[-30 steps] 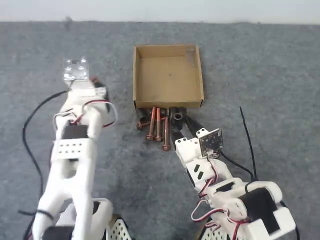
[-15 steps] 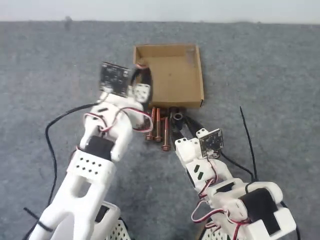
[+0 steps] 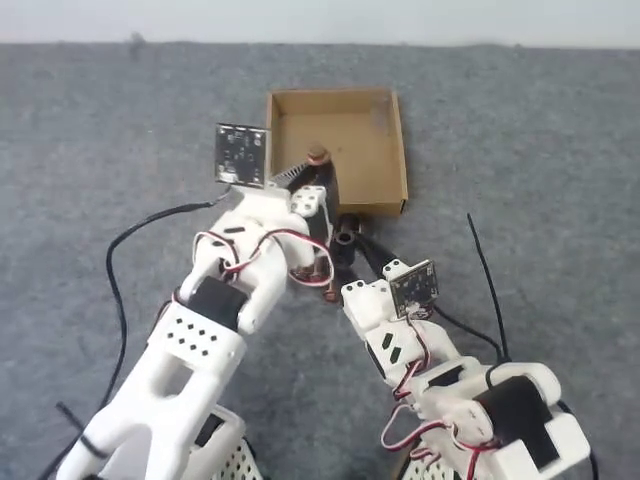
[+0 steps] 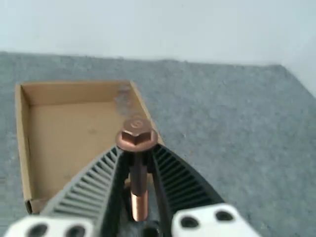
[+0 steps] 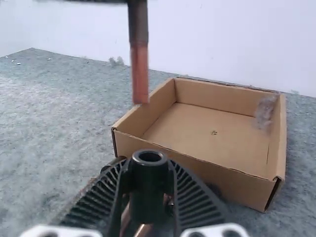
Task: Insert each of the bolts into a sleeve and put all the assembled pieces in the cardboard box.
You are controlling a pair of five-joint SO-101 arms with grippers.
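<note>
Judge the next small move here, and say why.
Probably the left gripper should shift its bolt sideways until the tip is over the open top of the sleeve, then lower. The bolt hangs upright, thread down, above and beside the sleeve, which the right gripper holds upright.

The left arm has swung right from the far left side of the table. Its left gripper, clamped on an upright bolt, now hangs by the near edge of the box. The right gripper with its sleeve has edged slightly left.
</note>
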